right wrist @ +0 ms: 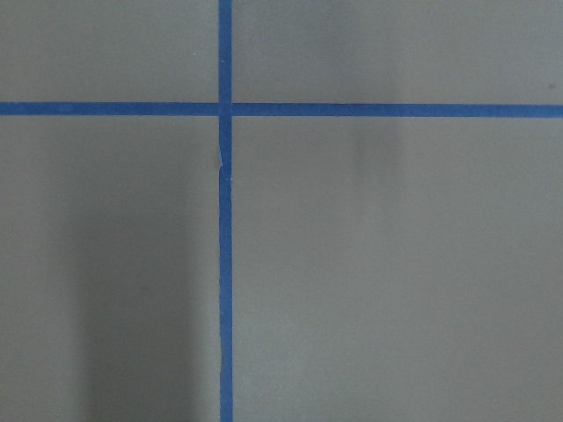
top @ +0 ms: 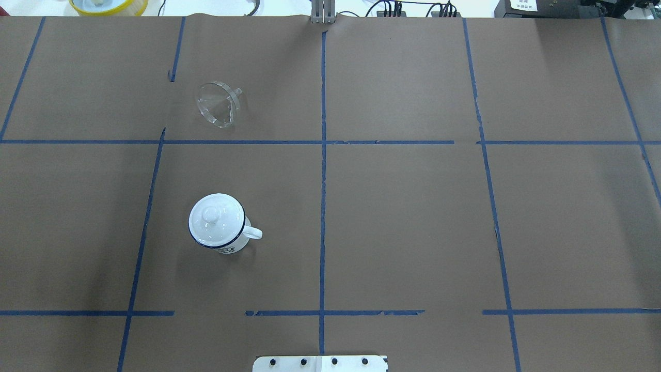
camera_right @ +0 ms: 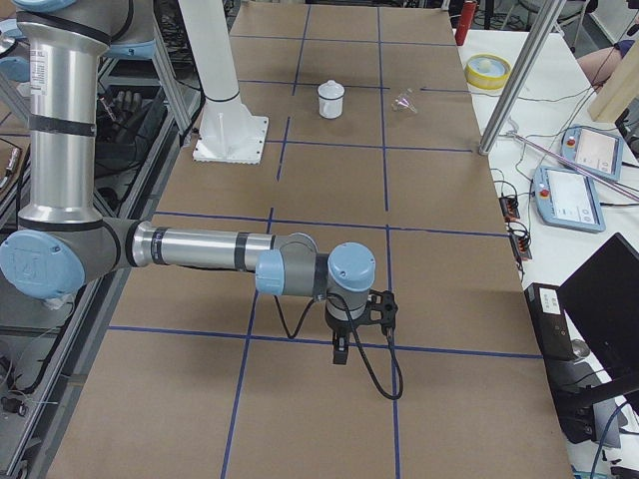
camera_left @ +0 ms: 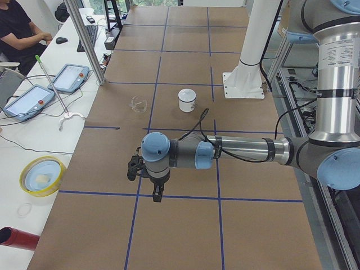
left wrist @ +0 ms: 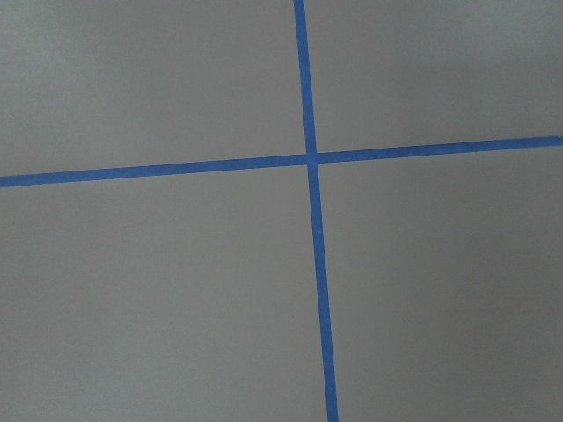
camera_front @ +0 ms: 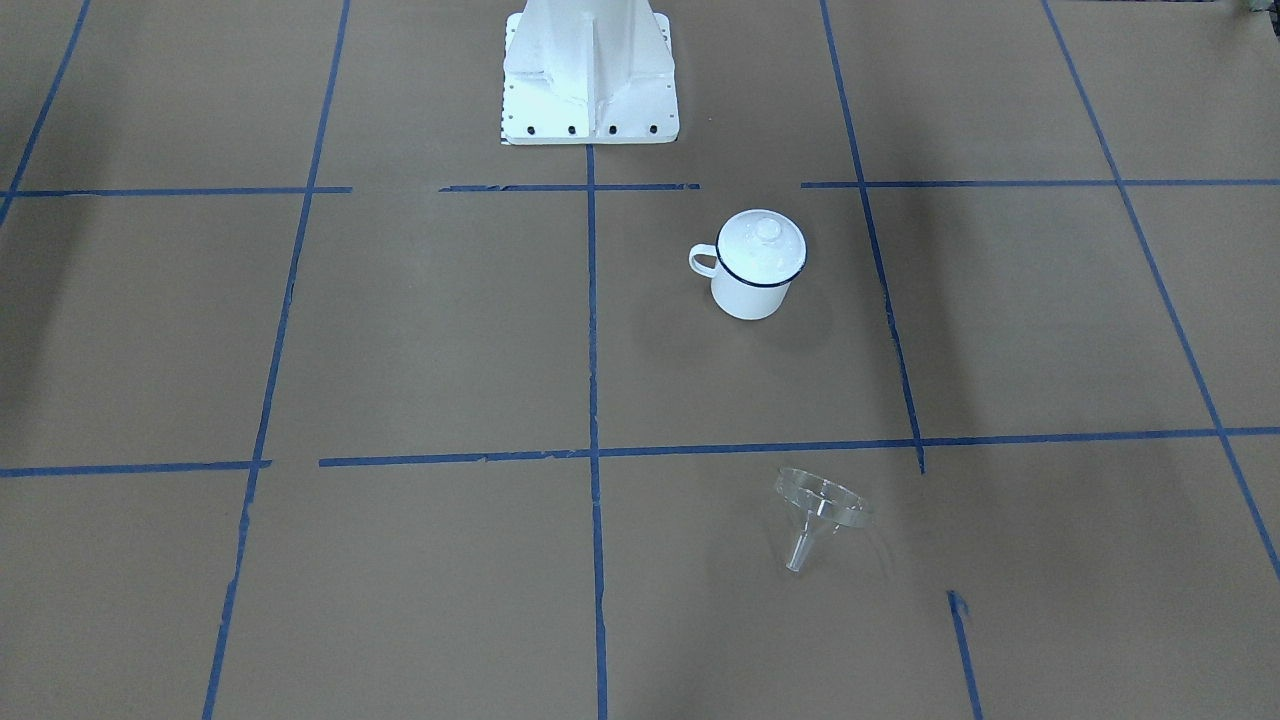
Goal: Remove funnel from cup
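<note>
Left gripper (camera_left: 157, 194) and right gripper (camera_right: 340, 351) show only in the side views, so I can't tell whether my jaws are apart or closed. The lid (camera_front: 762, 243) covers the cup (camera_front: 750, 290), inside hidden. From the sides the funnel (camera_left: 138, 103) is a faint glint and its spout is too small to tell. My base (camera_front: 590, 75) is cut off at the front view's top edge. The operator (camera_left: 17, 31) is cropped at the frame corner.

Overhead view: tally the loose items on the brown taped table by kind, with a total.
clear funnel: 1
white mug: 1
white lid, on the mug: 1
Total: 3
</note>
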Robot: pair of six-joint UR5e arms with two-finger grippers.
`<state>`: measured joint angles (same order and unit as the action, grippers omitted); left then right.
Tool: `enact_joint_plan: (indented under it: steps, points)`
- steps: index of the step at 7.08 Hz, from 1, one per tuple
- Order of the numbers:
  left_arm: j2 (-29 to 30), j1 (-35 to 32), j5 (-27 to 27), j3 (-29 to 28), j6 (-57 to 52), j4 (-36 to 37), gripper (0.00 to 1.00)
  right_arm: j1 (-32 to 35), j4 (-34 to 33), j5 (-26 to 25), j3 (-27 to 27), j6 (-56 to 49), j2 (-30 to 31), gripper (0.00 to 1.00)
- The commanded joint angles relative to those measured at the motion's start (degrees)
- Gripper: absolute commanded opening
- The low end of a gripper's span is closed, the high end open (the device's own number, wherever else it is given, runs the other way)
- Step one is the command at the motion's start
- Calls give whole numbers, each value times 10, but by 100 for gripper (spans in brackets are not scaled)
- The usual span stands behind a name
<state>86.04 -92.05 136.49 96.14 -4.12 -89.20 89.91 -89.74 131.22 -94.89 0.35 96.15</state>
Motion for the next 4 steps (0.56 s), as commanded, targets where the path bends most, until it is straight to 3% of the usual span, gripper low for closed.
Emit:
enact_joint_plan:
  steps: [1, 4]
  points:
    - [5, -1, -4, 4, -4, 29, 100, 0, 0, 0, 0, 0, 0, 100]
    - [4, -1, -4, 11, -15, 32, 100, 0, 0, 0, 0, 0, 0, 100]
